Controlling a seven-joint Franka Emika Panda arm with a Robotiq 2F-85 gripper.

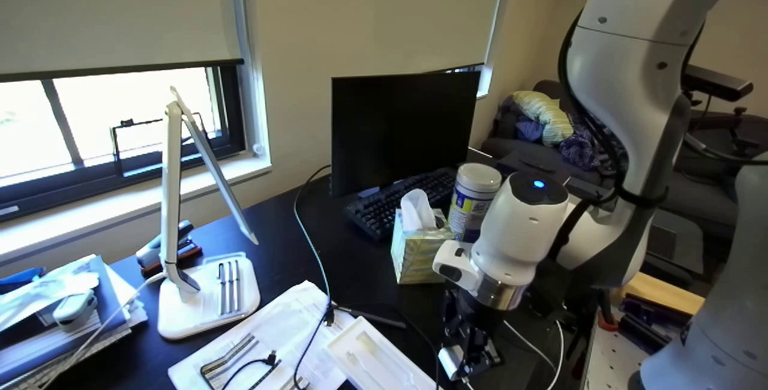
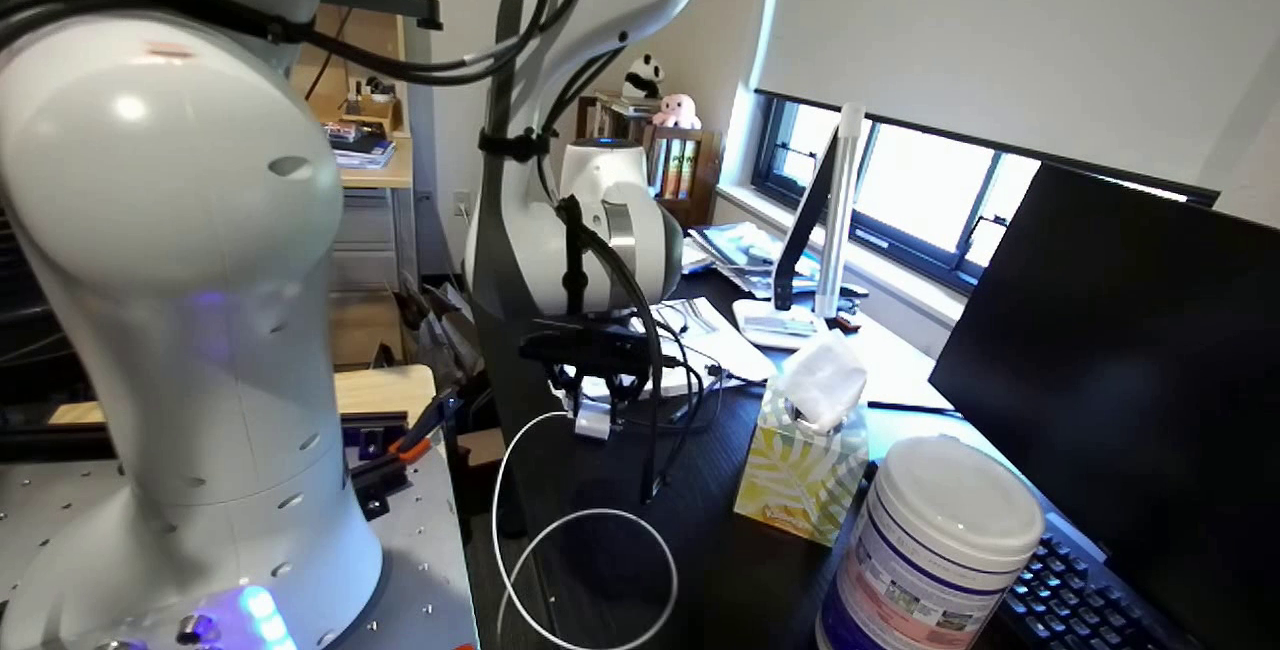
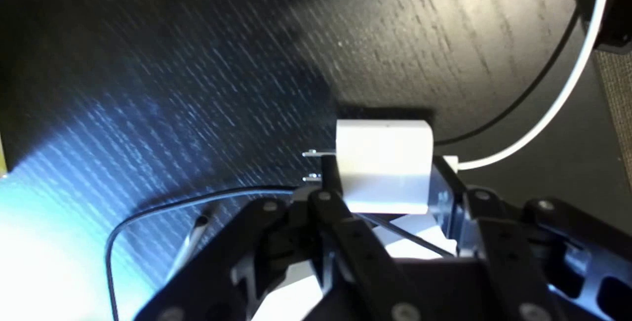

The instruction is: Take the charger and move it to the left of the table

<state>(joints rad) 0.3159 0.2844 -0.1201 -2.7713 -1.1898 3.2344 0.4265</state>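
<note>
The charger is a white block (image 3: 385, 143) with two metal prongs and a white cord. It also shows in both exterior views (image 1: 449, 361) (image 2: 593, 420). My gripper (image 3: 385, 170) is shut on the block, one finger at the prong side and one at the cord side. The gripper (image 1: 468, 351) points down over the near part of the black table (image 1: 279, 222). The block is close over the table top; whether it touches is hard to tell. The white cord (image 2: 602, 513) hangs from it in a loose loop near the table's edge.
A tissue box (image 1: 420, 255) and wipes canister (image 1: 471, 210) stand beside the arm, before the keyboard (image 1: 372, 216) and monitor (image 1: 402, 132). Papers (image 1: 288, 324), a white tray (image 1: 375, 357), dark cables (image 1: 312, 246) and a white lamp (image 1: 210, 294) lie toward the window side.
</note>
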